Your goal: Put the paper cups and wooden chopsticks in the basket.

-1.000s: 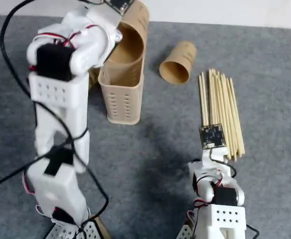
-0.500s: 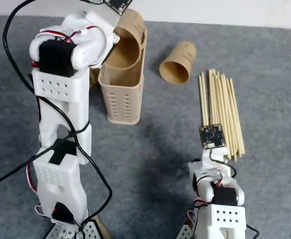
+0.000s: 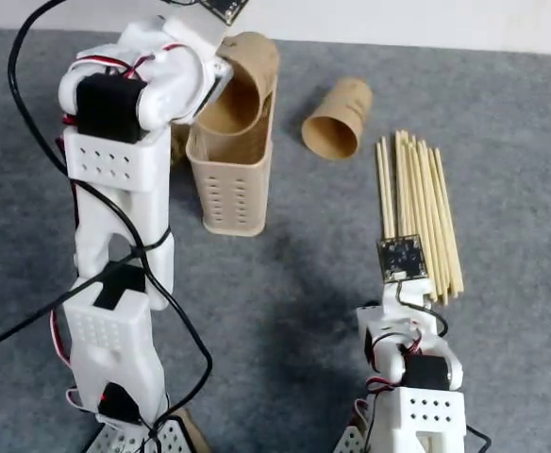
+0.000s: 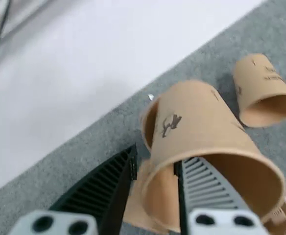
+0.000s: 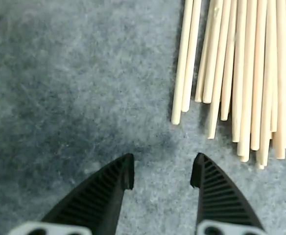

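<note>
A paper cup (image 3: 252, 61) (image 4: 202, 127) leans tilted in the top of the tan perforated basket (image 3: 228, 179), mouth toward my left gripper. My left gripper (image 4: 154, 156) is open around the cup's wall, one finger inside the cup and the other outside with a small gap. A second paper cup (image 3: 337, 118) (image 4: 263, 88) lies on its side to the right of the basket. Several wooden chopsticks (image 3: 422, 208) (image 5: 241, 73) lie in a bundle on the right. My right gripper (image 5: 162, 169) is open just short of their near ends, holding nothing.
Everything rests on grey carpet (image 3: 294, 311), with a white strip (image 4: 84, 63) along the far edge. A tan shape (image 3: 175, 143) beside the basket is mostly hidden by the left arm (image 3: 115, 170). Open carpet lies between the two arms.
The left arm has straightened up and the cup has tipped lower into the basket's top, its mouth turning rounder toward the camera. The right arm has not moved.
</note>
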Available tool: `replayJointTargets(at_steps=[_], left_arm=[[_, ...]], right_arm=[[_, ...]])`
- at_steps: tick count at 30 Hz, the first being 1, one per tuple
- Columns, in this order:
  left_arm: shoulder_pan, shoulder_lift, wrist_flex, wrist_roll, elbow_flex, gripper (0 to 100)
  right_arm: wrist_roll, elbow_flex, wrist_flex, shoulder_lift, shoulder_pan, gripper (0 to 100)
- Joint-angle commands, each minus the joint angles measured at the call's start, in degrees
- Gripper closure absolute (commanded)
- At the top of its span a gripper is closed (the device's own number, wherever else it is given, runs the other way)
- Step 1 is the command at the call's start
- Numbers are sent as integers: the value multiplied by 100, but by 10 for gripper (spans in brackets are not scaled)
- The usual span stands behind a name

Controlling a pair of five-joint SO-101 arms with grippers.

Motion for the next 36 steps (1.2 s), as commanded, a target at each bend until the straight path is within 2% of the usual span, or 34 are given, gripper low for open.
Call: replayJointTargets(at_steps=[1, 13, 22, 25, 28, 31, 34, 36], left_arm=[[-119, 207, -668, 44, -136, 844], [-119, 567, -1644, 44, -163, 844], [-242, 576, -1873, 53, -154, 845], [-752, 576, -1837, 431, -154, 856], [-1745, 620, -1767, 897, -110, 856], [-2554, 884, -1160, 1301, 426, 856], [-2853, 1244, -519, 1530, 989, 856], [-2897, 1481, -281, 1934, 1218, 851]], right_arm=[[-62, -22, -66, -40, -40, 796], [-62, -22, -66, -40, -48, 796], [-62, -22, -66, -40, -48, 796], [-62, -13, -57, -40, -48, 796], [-53, 66, -57, -40, -48, 796], [-53, 75, -57, -40, -48, 796], [-53, 75, -57, -40, -48, 796], [-53, 75, -57, -40, -163, 796]])
